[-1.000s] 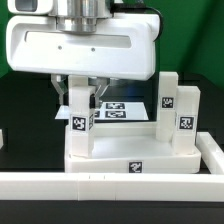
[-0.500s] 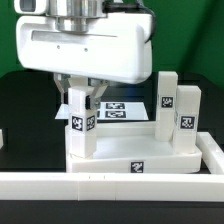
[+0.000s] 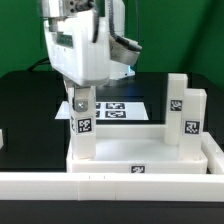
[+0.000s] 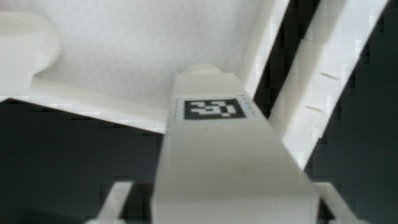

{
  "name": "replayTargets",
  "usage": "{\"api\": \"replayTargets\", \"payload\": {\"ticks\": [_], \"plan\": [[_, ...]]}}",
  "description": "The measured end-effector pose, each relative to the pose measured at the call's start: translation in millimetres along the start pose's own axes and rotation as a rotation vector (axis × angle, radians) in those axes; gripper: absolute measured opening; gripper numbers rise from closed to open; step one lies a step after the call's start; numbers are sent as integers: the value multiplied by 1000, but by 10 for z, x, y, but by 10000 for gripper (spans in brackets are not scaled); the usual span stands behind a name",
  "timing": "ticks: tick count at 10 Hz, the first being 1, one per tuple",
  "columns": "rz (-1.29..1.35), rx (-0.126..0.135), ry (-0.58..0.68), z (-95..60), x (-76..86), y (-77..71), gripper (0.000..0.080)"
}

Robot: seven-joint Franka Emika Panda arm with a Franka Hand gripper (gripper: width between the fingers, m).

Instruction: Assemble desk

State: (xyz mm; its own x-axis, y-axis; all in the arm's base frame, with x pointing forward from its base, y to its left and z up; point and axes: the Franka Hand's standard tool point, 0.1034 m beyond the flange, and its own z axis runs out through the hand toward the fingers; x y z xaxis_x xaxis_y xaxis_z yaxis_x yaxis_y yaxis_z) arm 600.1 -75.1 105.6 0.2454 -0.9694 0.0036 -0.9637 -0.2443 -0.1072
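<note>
Looking at the exterior view: desk top (image 3: 135,160) sits at 6 o'clock, two legs (image 3: 185,115) up at 3, gripper (image 3: 82,92) clamped on a third leg (image 3: 83,125) at 9. Wrist view shows that leg between the fingers (image 4: 116,200). Fourth leg isn't visible.

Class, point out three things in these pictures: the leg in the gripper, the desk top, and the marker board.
leg (image 3: 83,125), exterior view, tagged face.
desk top (image 3: 110,166), exterior view, front rim.
marker board (image 3: 135,106), exterior view, bare white part.

Claw (image 3: 82,95) fingertips behind the gripped leg; desk top (image 3: 140,158) front behind border wall (image 3: 110,183).
</note>
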Motion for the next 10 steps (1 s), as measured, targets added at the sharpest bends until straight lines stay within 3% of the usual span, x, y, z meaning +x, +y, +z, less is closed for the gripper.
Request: {"api": "replayTargets", "payload": {"ticks": [5, 8, 10], "plan": [[271, -1, -6, -1, 26, 11, 290], [228, -3, -5, 1, 25, 12, 302], [126, -4, -6, 2, 23, 13, 609]]}}
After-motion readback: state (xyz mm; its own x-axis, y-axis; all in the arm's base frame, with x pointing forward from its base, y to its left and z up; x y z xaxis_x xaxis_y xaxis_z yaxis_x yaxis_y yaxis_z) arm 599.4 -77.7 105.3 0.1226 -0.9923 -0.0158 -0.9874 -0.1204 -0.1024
